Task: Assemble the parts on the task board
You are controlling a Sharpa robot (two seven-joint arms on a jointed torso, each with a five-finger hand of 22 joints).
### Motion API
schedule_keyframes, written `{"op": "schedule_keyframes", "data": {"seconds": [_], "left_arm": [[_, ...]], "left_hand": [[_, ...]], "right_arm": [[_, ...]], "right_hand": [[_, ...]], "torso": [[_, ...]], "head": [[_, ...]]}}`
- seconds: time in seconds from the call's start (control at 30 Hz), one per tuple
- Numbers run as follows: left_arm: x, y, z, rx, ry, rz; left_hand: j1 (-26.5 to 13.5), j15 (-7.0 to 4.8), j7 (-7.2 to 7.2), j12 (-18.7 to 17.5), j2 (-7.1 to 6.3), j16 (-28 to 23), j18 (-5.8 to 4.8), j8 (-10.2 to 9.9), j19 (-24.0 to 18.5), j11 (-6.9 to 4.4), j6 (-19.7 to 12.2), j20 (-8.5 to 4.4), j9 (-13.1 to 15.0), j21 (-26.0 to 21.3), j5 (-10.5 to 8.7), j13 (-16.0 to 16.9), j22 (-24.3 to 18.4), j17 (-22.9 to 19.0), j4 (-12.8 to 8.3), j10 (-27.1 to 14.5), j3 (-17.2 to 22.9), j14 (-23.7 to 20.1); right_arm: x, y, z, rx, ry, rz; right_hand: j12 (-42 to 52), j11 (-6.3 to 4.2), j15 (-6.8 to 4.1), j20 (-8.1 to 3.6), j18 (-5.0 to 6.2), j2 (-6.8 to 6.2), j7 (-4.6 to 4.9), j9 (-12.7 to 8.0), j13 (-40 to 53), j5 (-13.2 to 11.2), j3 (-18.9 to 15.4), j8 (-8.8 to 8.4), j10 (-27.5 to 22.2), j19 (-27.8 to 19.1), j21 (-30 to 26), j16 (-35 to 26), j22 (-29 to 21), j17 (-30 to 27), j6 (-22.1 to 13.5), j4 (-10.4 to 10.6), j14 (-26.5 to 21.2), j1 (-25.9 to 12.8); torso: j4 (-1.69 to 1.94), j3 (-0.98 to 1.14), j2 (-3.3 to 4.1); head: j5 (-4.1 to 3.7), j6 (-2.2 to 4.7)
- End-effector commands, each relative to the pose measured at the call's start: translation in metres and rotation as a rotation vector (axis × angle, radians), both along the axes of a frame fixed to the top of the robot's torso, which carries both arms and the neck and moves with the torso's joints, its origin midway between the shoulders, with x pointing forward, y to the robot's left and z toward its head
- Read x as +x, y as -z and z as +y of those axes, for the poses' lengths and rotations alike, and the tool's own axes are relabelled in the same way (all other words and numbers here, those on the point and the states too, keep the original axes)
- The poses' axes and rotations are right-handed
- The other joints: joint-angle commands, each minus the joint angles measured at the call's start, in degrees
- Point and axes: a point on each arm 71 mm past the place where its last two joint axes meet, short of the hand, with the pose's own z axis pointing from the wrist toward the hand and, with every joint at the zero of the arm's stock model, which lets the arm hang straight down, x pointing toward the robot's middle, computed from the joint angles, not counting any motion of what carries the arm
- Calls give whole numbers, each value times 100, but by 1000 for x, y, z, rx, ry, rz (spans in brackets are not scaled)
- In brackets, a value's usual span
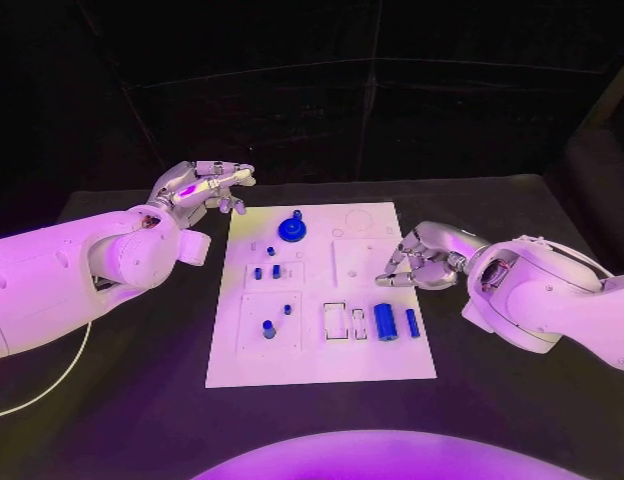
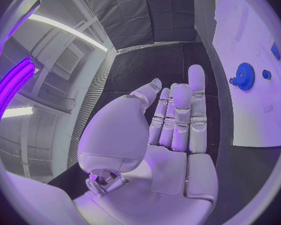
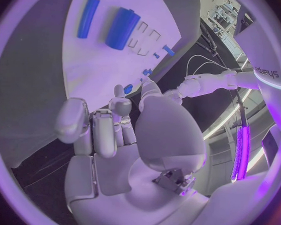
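Between steps: left hand (image 1: 204,187) upper left, fingers loosely together, empty; right hand (image 1: 416,262) curled, empty, at board (image 1: 384,365) right edge. Next likely: grasp cylinder (image 1: 384,322).

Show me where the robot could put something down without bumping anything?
Bare black table beside the task board, near the front left, looks free. The board's front strip is bare too. It is crowded around the blue gear and blue blocks.

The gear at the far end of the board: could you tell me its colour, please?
Blue. The gear shows best in the left wrist view, against the white board.
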Motion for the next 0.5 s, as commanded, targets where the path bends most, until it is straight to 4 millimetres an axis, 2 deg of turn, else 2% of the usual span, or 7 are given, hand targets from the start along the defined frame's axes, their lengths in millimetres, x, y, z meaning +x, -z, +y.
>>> {"op": "schedule_keyframes", "data": {"seconds": [0.03,0.1,0.2,0.37,0.5], "left_arm": [[-1,-1,-1,-7,11,-4],[-1,-1,0,-7,10,-4],[-1,-1,1,-6,8,-4],[-1,-1,1,-7,9,-3],[-1,-1,1,-6,9,-2]], "left_hand": [[53,6,8,19,-11,-32,31,17,-11,6,-24,14,-2,-22,-6,-7,-9,-4,-36,-48,6,-41],[53,6,8,19,-11,-32,31,17,-11,6,-24,14,-2,-22,-6,-7,-9,-4,-36,-48,6,-41],[50,6,7,24,-9,-30,31,22,-11,6,-21,15,-1,-25,-7,-7,-11,-3,-34,-47,4,-42],[50,6,7,24,-9,-30,31,22,-11,6,-21,15,-1,-25,-7,-7,-11,-3,-34,-47,4,-42],[50,6,7,24,-9,-30,31,22,-11,6,-21,15,-1,-25,-7,-7,-11,-3,-34,-47,4,-42]], "right_arm": [[-4,9,-3,-106,28,66],[-7,15,-2,-132,24,78],[-9,19,1,-151,16,85],[-11,24,5,-177,0,92],[-12,26,8,-199,-11,99]], "right_hand": [[213,-37,-40,-12,-65,7,-33,57,309,19,-115,170,-2,43,51,80,87,162,23,4,353,-103],[526,-60,-64,-28,-96,-2,-72,137,777,71,-218,358,128,89,146,236,273,500,39,8,405,-170],[620,-68,-70,-34,-102,-8,-79,194,930,64,-281,485,134,89,168,260,309,547,-18,16,406,-201],[636,-64,-67,-34,-104,-13,-75,219,967,53,-311,541,116,87,178,267,328,562,-76,18,405,-218],[683,-60,-63,-30,-105,-16,-72,249,1061,25,-348,611,126,80,183,271,334,572,-125,25,403,-281]], "torso": [[-23,1,-15],[-28,1,-20],[-30,-3,-19],[-16,-10,-11],[-17,-5,-8]], "head": [[-32,5],[-47,1],[-58,4],[-60,-5],[-52,-19]]}}
